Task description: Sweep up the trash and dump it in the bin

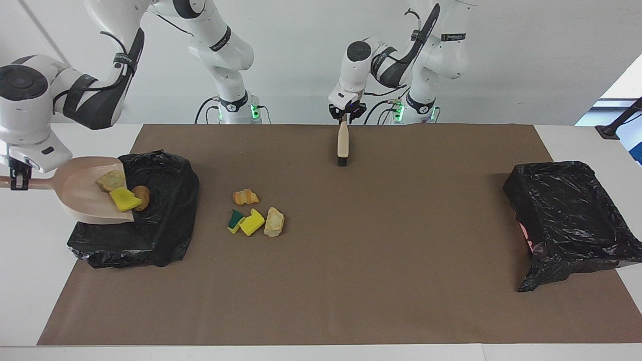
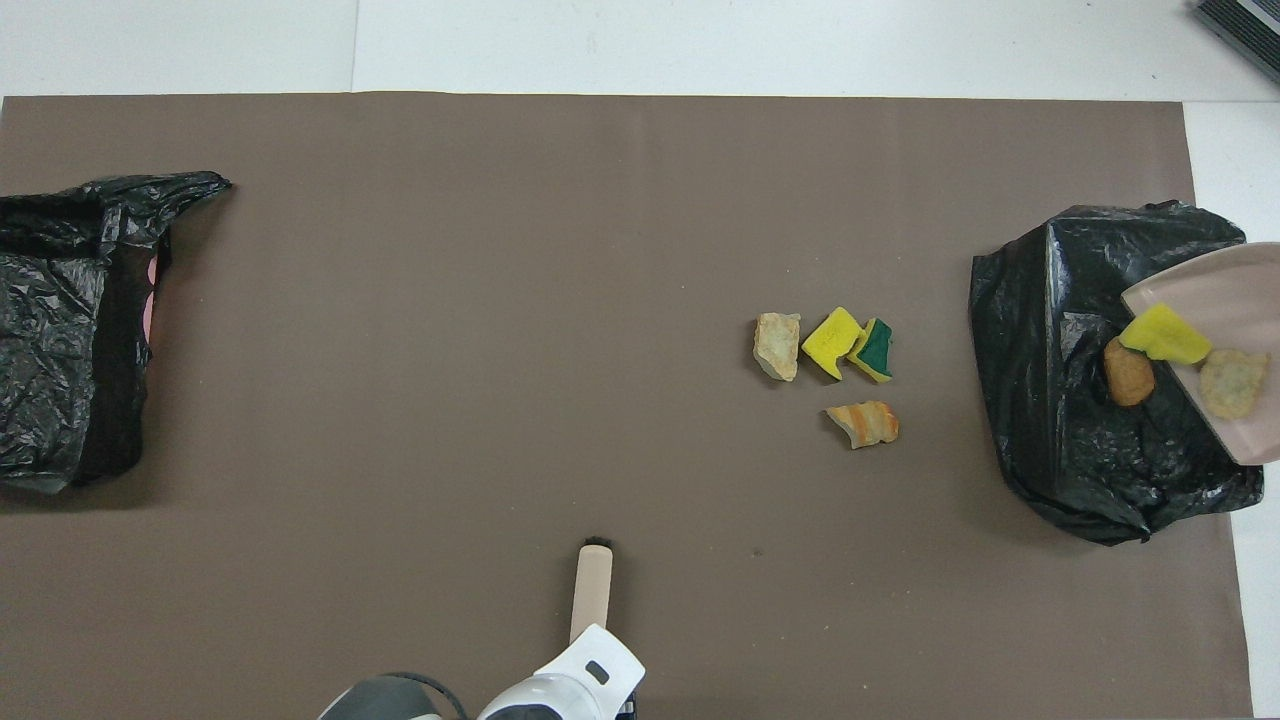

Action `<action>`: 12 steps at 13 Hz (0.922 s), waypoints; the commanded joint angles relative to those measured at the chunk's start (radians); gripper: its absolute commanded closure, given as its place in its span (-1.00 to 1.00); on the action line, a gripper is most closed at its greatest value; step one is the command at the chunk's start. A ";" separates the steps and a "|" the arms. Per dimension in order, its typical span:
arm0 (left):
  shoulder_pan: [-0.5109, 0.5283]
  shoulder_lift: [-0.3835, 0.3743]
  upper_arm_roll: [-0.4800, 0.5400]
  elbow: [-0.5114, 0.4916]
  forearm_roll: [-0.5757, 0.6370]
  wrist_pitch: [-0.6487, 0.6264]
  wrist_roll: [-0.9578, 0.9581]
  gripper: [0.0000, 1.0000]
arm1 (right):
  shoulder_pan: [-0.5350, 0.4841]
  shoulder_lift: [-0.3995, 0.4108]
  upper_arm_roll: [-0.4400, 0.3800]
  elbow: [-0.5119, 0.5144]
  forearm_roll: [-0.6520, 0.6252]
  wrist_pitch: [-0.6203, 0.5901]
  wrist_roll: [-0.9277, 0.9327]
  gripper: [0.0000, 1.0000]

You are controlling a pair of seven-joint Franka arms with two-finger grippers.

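**Dustpan tipped over bin, brush at the mat's edge**

Right gripper (image 1: 19, 179) is clamped on the dustpan (image 1: 83, 193) handle, over the table edge at the right arm's end. The pan tilts mouth-down over the bin (image 1: 160, 220) lined with a black bag. Three scraps at the pan's lip: a beige one (image 1: 111, 179) on the pan, a yellow one (image 1: 125, 199) at the edge, an orange-brown one (image 1: 142, 197) just past it, over the liner.

Four scraps lie on the mat (image 1: 351, 250) beside that bin, toward the middle: an orange one (image 1: 246, 196) nearest the robots, then a green-backed one (image 1: 234, 220), a yellow one (image 1: 252, 222) and a beige one (image 1: 274, 221) in a row.

Left gripper (image 1: 346, 114) is at the top of the brush (image 1: 343, 143) handle; spread or pinching, cannot tell. The brush lies on the mat near the robots. A second bin (image 1: 567, 215) is at the left arm's end.
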 commanded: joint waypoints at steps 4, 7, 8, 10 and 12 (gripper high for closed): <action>0.181 0.090 -0.003 0.206 0.243 -0.058 0.115 -1.00 | 0.022 -0.063 0.002 -0.043 -0.044 0.029 -0.047 1.00; 0.348 0.107 -0.003 0.356 0.293 -0.097 0.307 -1.00 | 0.034 -0.098 0.004 -0.042 -0.044 0.016 -0.049 1.00; 0.407 0.107 -0.003 0.419 0.293 -0.145 0.383 -1.00 | 0.034 -0.112 0.004 -0.043 -0.043 -0.008 -0.046 1.00; 0.499 0.130 -0.001 0.577 0.293 -0.272 0.518 -1.00 | 0.053 -0.143 0.004 -0.040 -0.037 -0.069 -0.040 1.00; 0.576 0.150 -0.001 0.721 0.306 -0.375 0.598 -1.00 | 0.082 -0.178 0.005 -0.040 -0.027 -0.174 -0.001 1.00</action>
